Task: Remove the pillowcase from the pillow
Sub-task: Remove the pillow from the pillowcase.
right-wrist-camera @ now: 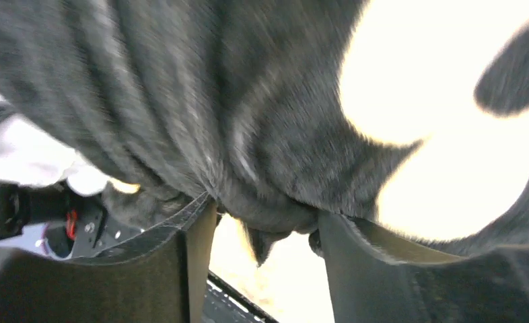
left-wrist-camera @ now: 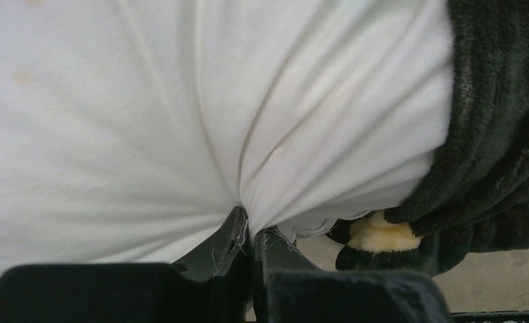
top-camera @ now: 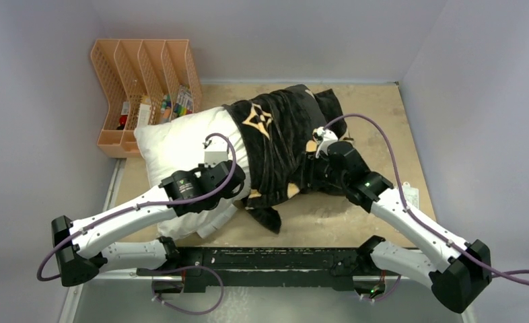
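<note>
Left gripper (left-wrist-camera: 250, 227) pinched tight on a fold of the pillow (top-camera: 178, 138) at its near edge; right gripper (right-wrist-camera: 267, 222) spread, with plush of the pillowcase (top-camera: 282, 145) sagging into the gap, not clamped. Looks like mid-strip, with the pillowcase bunched over the pillow's right half, the white left half bared, both mid-table (top-camera: 356, 215). Calls next for closing on the black plush and dragging rightward while anchoring the white end.

I see the pillow (top-camera: 181, 141) on the bench (top-camera: 376, 121), its right half inside the pillowcase (top-camera: 282, 148). A rack (top-camera: 140, 74) stands behind its left end.
</note>
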Tool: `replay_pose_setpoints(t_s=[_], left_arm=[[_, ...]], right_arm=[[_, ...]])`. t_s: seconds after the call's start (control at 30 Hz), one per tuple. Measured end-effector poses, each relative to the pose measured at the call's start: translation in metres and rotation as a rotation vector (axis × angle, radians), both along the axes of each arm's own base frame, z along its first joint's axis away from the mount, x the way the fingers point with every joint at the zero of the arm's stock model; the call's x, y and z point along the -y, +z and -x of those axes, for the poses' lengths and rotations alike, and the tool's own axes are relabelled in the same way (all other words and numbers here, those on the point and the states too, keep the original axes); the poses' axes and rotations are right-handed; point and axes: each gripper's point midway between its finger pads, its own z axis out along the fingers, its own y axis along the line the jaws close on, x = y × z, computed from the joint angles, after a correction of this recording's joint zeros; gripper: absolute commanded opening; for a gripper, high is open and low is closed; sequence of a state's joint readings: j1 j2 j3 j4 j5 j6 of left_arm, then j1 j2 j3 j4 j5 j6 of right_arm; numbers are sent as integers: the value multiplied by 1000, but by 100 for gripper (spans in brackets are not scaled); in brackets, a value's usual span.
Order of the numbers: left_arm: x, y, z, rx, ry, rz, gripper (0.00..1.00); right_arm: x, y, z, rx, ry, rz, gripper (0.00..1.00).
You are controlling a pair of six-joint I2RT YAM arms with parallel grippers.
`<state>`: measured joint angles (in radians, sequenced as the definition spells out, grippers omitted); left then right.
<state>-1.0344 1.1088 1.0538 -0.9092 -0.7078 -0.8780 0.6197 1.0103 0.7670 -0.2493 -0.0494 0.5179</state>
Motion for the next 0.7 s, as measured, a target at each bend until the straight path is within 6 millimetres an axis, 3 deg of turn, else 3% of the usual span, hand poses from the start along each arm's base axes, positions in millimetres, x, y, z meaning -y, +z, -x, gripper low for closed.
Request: replay_pose_setpoints(t_s=[0.1,0.2,0.27,0.37,0.5,0.57,0.6,0.67,0.7], left_arm=[[-8,-4,4,-21,3,-24,0],[-9,-7,6,-31,2,-26,0],[-10,-9,8,-32,6,-13,0],[-12,-8,10,-26,10,7,0],[-17,-7,13,-25,13,16,0],[-18,-8,13,-25,13,14,0],[-18,-9,13,-26,13,13,0],[-18,-9,13,-28,13,10,0],[-18,-10,13,-29,13,8,0]], right_arm=[[-6,25,5,57,90,-28,73],[6,54,4,142,55,-28,86],[31,71,-4,206,-70,16,92],[71,73,-14,209,-249,100,97],[117,45,-32,81,-405,130,98],[128,22,-38,-6,-440,99,95],[127,9,-39,-47,-440,68,92],[108,-15,-31,-110,-371,-35,79],[97,-24,-26,-135,-329,-85,65]])
